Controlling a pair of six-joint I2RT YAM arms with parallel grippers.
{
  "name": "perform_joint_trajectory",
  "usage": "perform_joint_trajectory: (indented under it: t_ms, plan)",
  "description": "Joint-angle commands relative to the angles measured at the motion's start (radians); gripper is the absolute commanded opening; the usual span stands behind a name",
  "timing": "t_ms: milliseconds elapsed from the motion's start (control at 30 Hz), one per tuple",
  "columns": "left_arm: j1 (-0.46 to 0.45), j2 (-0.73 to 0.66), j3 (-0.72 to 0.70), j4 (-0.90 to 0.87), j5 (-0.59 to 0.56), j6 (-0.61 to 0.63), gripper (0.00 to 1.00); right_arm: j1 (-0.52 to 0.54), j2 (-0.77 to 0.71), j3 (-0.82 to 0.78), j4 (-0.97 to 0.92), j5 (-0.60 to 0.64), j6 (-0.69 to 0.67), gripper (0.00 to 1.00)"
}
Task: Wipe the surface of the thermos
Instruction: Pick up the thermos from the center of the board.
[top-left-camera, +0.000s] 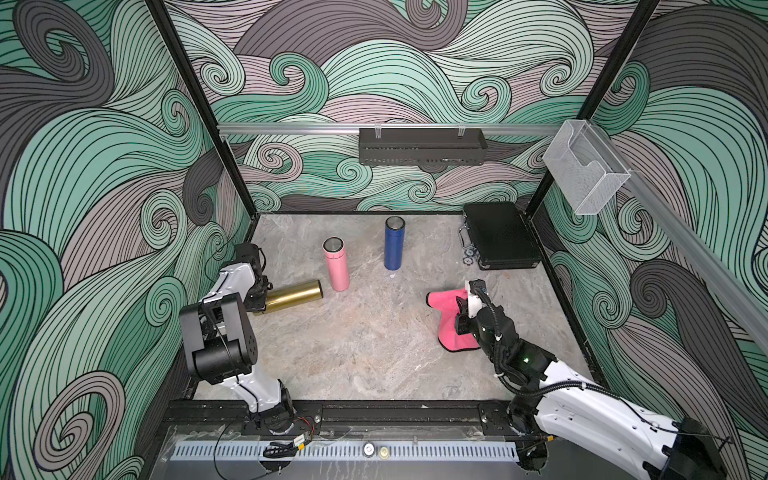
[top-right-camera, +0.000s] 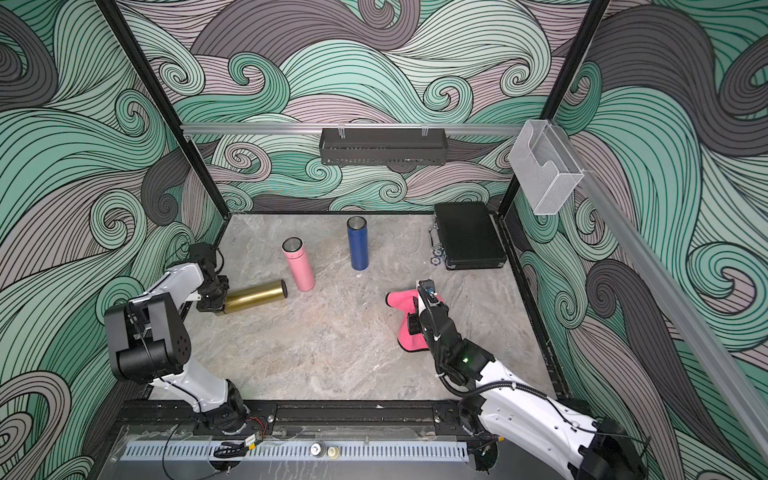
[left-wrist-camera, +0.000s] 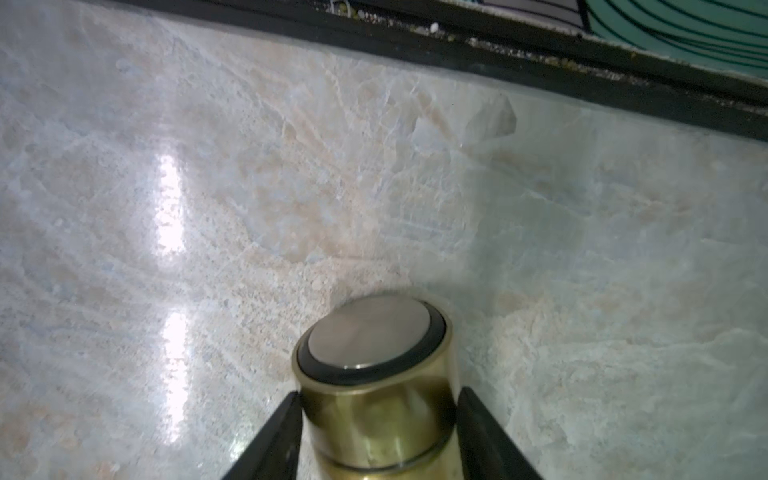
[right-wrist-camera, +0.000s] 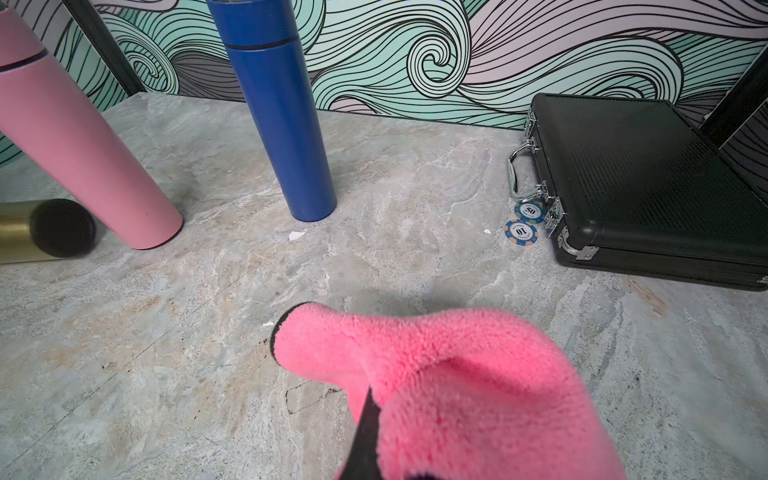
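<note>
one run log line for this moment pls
left gripper: shut on gold thermos, horizontal | right gripper: shut on pink cloth | contact: pink cloth apart from gold thermos | wipe: not yet started

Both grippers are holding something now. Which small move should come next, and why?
Probably carry the cloth in the right gripper across to the gold thermos. The left gripper grips the thermos near one end, its side is exposed, and the cloth is not touching it.
</note>
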Motion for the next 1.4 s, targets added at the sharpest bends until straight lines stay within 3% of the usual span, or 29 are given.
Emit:
perform_joint_trajectory:
  t_ms: [0, 67, 133, 367, 467, 733, 933, 1033, 1133, 1233, 1367]
  plan:
    - [0.021, 0.067, -0.002, 0.003, 0.101, 0.045, 0.58, 0.001, 0.006, 0.008, 0.027, 0.012, 0.007, 0.00]
    - [0.021, 0.098, 0.016, 0.034, 0.134, 0.052, 0.59, 0.001, 0.014, 0.016, 0.024, 0.006, 0.008, 0.00]
    - [0.024, 0.143, 0.067, -0.041, 0.146, 0.048, 0.61, 0.001, 0.019, 0.020, 0.020, 0.002, 0.009, 0.00]
    - [0.022, 0.207, 0.092, -0.102, 0.138, 0.014, 0.83, 0.001, 0.012, 0.016, 0.020, 0.002, 0.010, 0.00]
    - [0.025, 0.253, 0.127, -0.123, 0.151, 0.029, 0.84, 0.001, 0.006, 0.016, 0.015, 0.002, 0.010, 0.00]
    - [0.022, 0.279, 0.156, -0.152, 0.107, 0.025, 0.65, 0.001, -0.013, 0.005, 0.016, 0.007, 0.009, 0.00]
    - [0.011, 0.239, 0.168, -0.155, 0.092, 0.062, 0.37, 0.001, 0.001, 0.018, 0.026, -0.007, 0.012, 0.00]
    - [-0.005, 0.145, 0.162, -0.170, 0.059, 0.122, 0.34, 0.001, 0.003, 0.035, 0.018, -0.026, 0.021, 0.00]
    - [-0.057, -0.052, 0.120, -0.157, -0.041, 0.204, 0.30, 0.002, -0.008, 0.036, 0.028, -0.054, 0.041, 0.00]
    - [-0.159, -0.296, 0.076, -0.124, -0.154, 0.307, 0.15, 0.007, -0.035, 0.030, 0.050, -0.089, 0.074, 0.00]
    - [-0.316, -0.607, -0.023, 0.031, -0.181, 0.521, 0.08, 0.019, -0.081, 0.010, 0.095, -0.144, 0.131, 0.00]
